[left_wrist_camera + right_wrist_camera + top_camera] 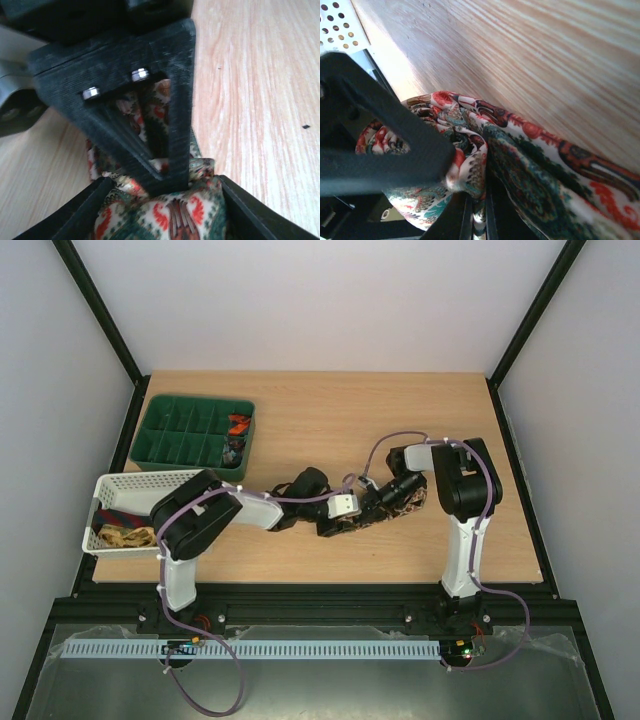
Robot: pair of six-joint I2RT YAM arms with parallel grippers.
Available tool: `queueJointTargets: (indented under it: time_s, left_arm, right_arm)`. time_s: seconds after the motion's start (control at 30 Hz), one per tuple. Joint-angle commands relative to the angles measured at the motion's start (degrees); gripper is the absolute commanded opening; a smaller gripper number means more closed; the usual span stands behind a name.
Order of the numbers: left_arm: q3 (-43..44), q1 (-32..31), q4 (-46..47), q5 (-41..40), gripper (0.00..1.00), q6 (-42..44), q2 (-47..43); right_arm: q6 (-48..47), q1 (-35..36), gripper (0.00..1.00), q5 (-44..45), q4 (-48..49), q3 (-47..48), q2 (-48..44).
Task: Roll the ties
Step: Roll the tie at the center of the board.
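I find nothing I can read in any view: the patterned tie, the green tray, the white basket and the tabletop carry no legible lettering, number or sign.

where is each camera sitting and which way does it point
Top external: above and behind the robot, looking down on the table; the left arm and right arm show, meeting over the paisley tie.
Left wrist: on the left arm, close over the tie; the left gripper straddles it.
Right wrist: on the right arm, low along the wood; the right gripper pinches the tie.
Shared: all three show the tie.
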Motion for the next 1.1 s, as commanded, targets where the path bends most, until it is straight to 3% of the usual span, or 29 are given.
queueJointTargets:
  time_s: [0.0, 0.13, 0.23, 0.3, 0.5, 0.63, 0.93, 1.07]
  left_arm:
    - [1.56, -0.12, -3.45, -0.48, 0.51, 1.98, 1.87]
    - [-2.49, 0.16, -4.6, -0.62, 0.47, 3.56, 0.49]
    - [-4.57, 0.57, -3.76, -0.86, 0.66, 3.18, -0.33]
    - [-5.17, 0.56, -2.89, -0.87, 0.69, 2.87, -0.87]
    - [-3.31, 0.55, -2.39, -0.68, 0.61, 1.17, -0.65]
    - [-2.54, 0.41, -0.82, -0.23, 0.69, -1.24, -1.38]
    - [-4.18, -0.48, 3.33, -4.24, 0.71, -7.37, -3.53]
    - [-4.98, -0.71, 3.44, -3.3, 0.63, -6.97, -3.56]
  right_arm:
    - [3.35, 1.01, 0.02, 11.37, 0.46, -1.51, 2.45]
    - [2.8, 0.96, 0.01, 12.0, 0.02, -1.65, 1.24]
    - [2.99, 0.88, 0.01, 11.58, 0.21, -1.79, 1.67]
    - [3.31, 0.95, 0.01, 11.64, 0.66, -1.85, 1.95]
    - [3.75, 0.95, 0.02, 11.59, 0.92, -1.67, 1.99]
    - [3.94, 0.96, 0.02, 11.57, 1.2, -1.92, 2.06]
    - [4.04, 0.89, 0.02, 11.65, 1.41, -1.98, 2.25]
    - [3.88, 0.95, 0.03, 11.63, 1.25, -1.71, 2.46]
